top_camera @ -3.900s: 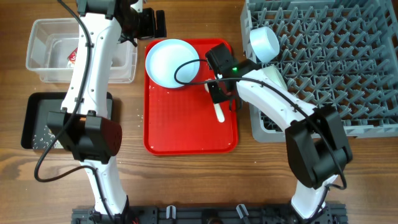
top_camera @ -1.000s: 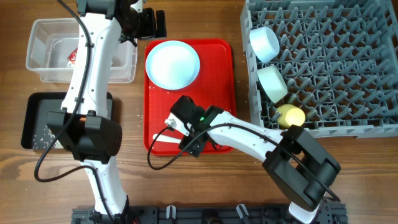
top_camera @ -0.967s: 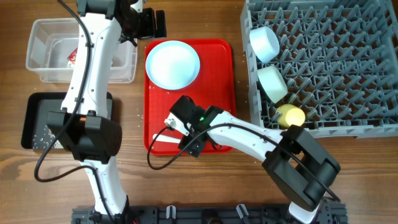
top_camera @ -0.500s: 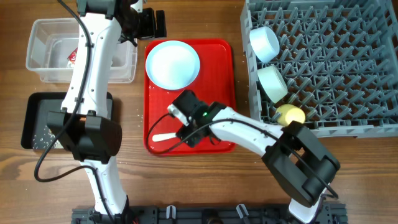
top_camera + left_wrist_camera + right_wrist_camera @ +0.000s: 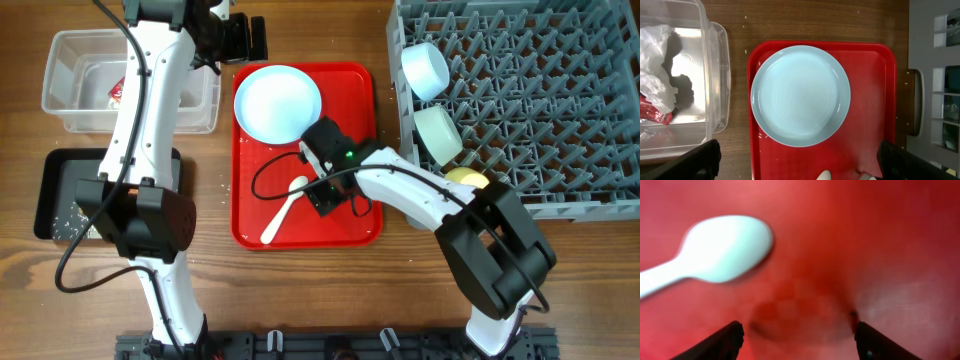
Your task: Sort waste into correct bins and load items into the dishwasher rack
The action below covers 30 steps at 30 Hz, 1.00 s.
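Built as two arms, left arm (image 5: 150, 110) and right arm (image 5: 420, 195): white link shells, rounded black joint housings. Wired externally with looping black cables (image 5: 254, 182). Marked by a green light (image 5: 349, 155) over the red tray (image 5: 330, 225).

red tray (image 5: 345, 226) lies under the spoon (image 5: 283, 211).

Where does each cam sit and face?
Overhead: above the table, straight down; left arm, right arm, red tray, dishwasher rack.
Left wrist: high over the pale blue plate, facing down; left gripper at bottom corners.
Right wrist: low over the tray, white plastic spoon close; right gripper at bottom.
Shared: overhead and left wrist both show the plate.
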### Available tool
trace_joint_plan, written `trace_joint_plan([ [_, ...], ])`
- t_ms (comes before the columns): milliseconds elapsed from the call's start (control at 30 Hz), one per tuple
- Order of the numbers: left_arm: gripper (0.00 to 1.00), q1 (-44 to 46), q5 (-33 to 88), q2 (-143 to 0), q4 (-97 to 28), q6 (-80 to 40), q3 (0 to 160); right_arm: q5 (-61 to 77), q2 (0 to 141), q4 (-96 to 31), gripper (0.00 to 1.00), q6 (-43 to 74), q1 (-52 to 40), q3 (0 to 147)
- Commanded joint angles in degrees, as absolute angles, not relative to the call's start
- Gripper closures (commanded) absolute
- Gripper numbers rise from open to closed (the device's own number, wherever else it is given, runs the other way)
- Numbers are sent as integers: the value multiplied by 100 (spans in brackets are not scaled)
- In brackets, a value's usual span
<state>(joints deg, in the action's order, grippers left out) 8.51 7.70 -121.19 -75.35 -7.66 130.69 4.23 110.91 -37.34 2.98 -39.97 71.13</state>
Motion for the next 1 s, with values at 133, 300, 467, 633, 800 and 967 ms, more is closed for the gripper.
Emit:
trace_joint_plan([
  [133, 0, 851, 738, -12193, -7520, -799, 13039, 373, 11045, -3559, 27, 296, -4521, 7752],
  [300, 0, 851, 740, -12193, -7520, -799, 13039, -318, 11306, -3192, 27, 150, -4727, 7752],
  [467, 0, 851, 738, -12193, -7520, -799, 13039, -648, 11821, -3308, 20, 346, -4731, 7752],
  [633, 0, 851, 738, -12193, -7520, -799, 13039, -648, 11944, -3308, 17, 454, -4729, 7752],
  [800, 0, 851, 740, -12193, -7520, -799, 13039, -794, 11963, -3964, 14, 797, -4709, 7725],
  [967, 0, 851, 738, -12193, -7520, -799, 13039, -812, 11955, -4783, 12, 1249, -4613, 7725],
])
